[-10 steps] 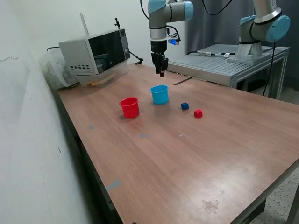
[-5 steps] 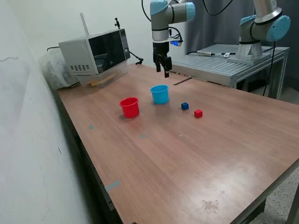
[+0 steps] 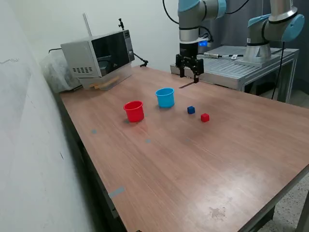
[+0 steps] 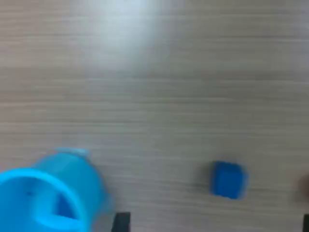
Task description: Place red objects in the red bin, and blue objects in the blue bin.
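The exterior view is evenly lit, bright and sharp, with soft short shadows under the cups and cubes and a pale sheen across the table (image 3: 203,159) nearest the camera. The wrist view is heavily blurred: wood grain smears into streaks, the blue cup (image 4: 46,195) and blue cube (image 4: 227,179) have fuzzy edges, and a white glare washes out one edge.
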Controlling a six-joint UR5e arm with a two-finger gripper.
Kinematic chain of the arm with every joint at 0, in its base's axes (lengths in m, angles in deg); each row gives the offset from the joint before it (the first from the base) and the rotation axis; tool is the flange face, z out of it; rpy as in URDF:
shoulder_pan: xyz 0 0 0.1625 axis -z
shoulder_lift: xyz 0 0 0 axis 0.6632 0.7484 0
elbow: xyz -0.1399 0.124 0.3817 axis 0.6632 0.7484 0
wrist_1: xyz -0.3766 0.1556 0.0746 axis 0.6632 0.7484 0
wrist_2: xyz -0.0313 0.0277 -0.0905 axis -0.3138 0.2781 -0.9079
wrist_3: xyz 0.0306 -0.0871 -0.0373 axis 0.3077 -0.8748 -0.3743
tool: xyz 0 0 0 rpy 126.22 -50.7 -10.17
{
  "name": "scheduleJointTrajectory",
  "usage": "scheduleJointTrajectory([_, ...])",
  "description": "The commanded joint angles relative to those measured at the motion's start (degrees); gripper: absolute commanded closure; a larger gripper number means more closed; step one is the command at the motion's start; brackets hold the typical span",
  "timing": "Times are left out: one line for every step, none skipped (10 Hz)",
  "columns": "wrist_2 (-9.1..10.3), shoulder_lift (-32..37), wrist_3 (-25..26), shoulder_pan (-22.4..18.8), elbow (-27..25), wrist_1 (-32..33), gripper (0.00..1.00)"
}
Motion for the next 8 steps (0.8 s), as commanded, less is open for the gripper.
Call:
scheduleJointTrajectory([0.32, 0.8, 5.0, -7.3, 0.9, 0.2, 0.0])
scheduleJointTrajectory([0.32, -0.1, 5.0, -7.2, 1.6, 0.3, 0.0])
scheduleJointTrajectory([0.32, -1.5, 5.1, -6.9, 2.2, 0.2, 0.0])
scheduleJointTrajectory([0.41, -2.5, 5.1, -6.9, 2.6, 0.2, 0.0])
scheduleJointTrajectory([0.76, -3.0, 5.0, -7.3, 3.0, 0.2, 0.0])
scheduleJointTrajectory([2.41, -3.9, 5.0, -9.1, 3.8, 0.3, 0.0])
scheduleJointTrajectory([2.6, -4.7, 5.1, -9.7, 4.1, 0.4, 0.0])
scheduleJointTrajectory([2.69, -5.9, 5.1, -9.8, 4.3, 1.1, 0.0])
